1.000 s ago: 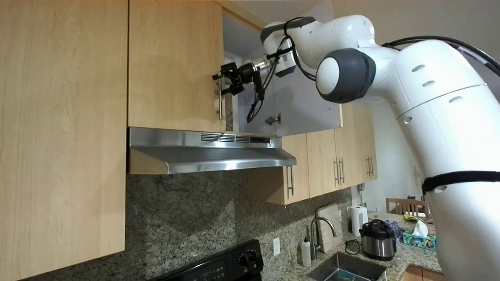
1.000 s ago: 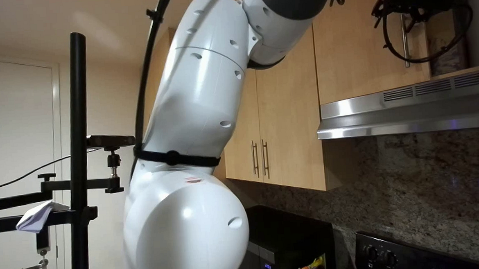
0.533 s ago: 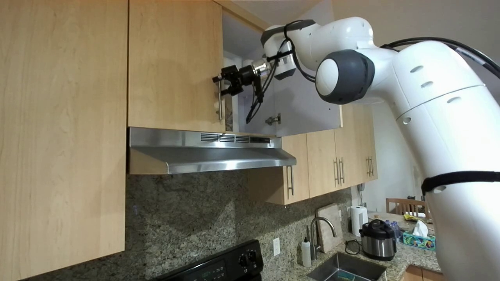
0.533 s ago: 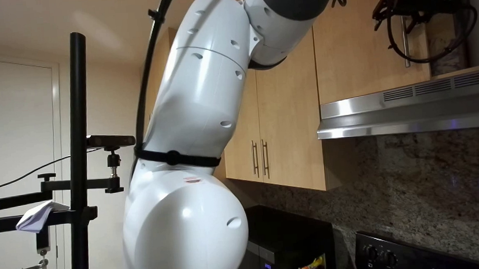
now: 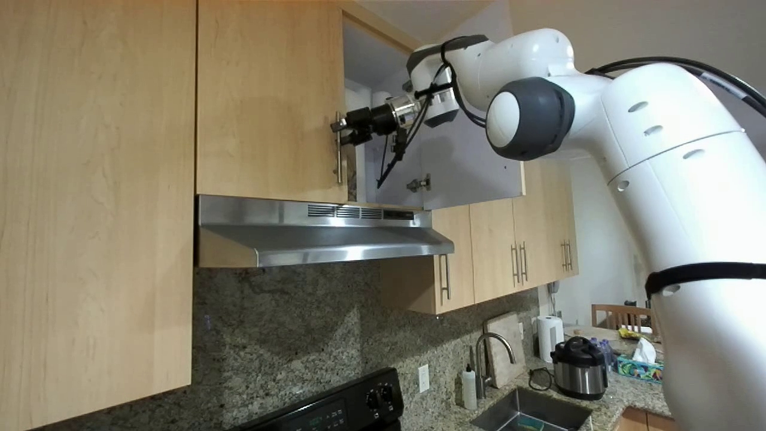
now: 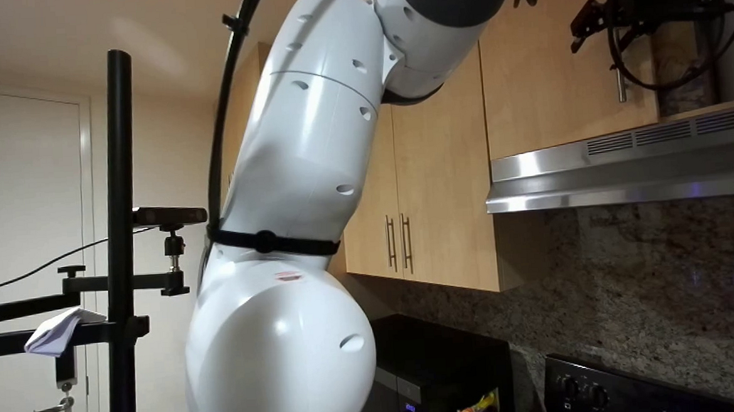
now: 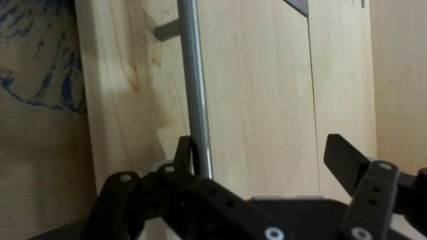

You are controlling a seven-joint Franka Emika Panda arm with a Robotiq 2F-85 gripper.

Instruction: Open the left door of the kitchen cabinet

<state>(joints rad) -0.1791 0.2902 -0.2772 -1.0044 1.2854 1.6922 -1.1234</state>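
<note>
- Gripper [image 7: 261,150] at the bar handle [image 7: 195,83], fingers wide apart; bar between them, right by one finger, contact unclear.
- Handle upright near the edge of the left door [image 5: 269,102], which looks closed.
- Left door is on the kitchen cabinet [image 5: 366,55], above the range hood [image 5: 323,245].
- Right door [image 5: 470,164] swung open, white inner face showing.

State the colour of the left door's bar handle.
Silvery grey; the bar handle shows best in the wrist view.

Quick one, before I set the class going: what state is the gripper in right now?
Gripper: open, holding nothing; the handle runs between its spread jaws, close to one. Whether they touch cannot be told.
</note>
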